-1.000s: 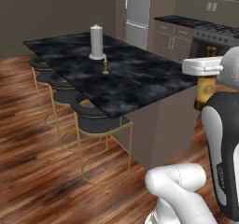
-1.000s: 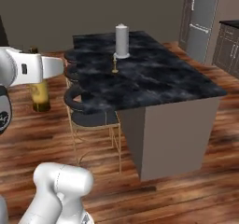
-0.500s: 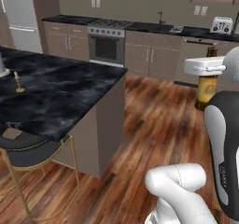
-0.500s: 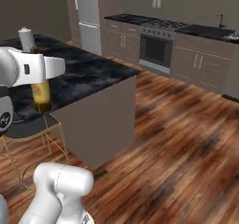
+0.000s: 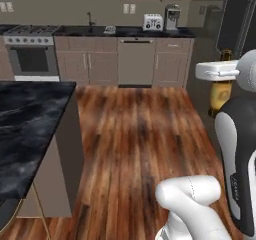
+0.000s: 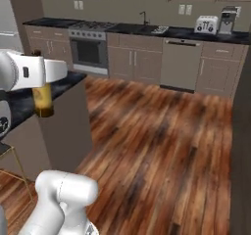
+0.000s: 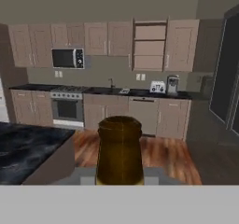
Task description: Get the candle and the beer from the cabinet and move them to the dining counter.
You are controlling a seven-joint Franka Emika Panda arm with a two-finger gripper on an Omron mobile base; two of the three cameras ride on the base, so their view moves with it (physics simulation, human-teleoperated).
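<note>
The whole scene is sweeping sideways across both base views. A second ago the dining counter, with the candle and a white paper-towel roll standing on it, was filling the middle of the frame. Now only a corner of the dining counter (image 5: 30, 134) is showing at the left edge of the left base view, and the back wall of the kitchen is taking the centre. This is the base turning, not the things moving: the candle is sitting where it was, now outside the frame.

The gripper (image 6: 41, 89) is pinching the beer (image 6: 43, 98). In the right base view the bottle is hanging upright below the hand at the left edge, in front of the counter's corner (image 6: 68, 82). In the left base view the beer (image 5: 220, 96) is showing at the right edge. In the hand view the bottle's brown top (image 7: 119, 148) is rising at bottom centre, between the jaws.

Judging from this, the candle is already delivered and the beer is in transit. The base is pointing away from the counter, so it is probably repositioning before setting the bottle down.

Counted: one beer, one toaster (image 5: 153, 21), one oven (image 5: 31, 59), one microwave (image 7: 68, 58) and one open cabinet (image 7: 150, 45) in the upper right of the hand view.
</note>
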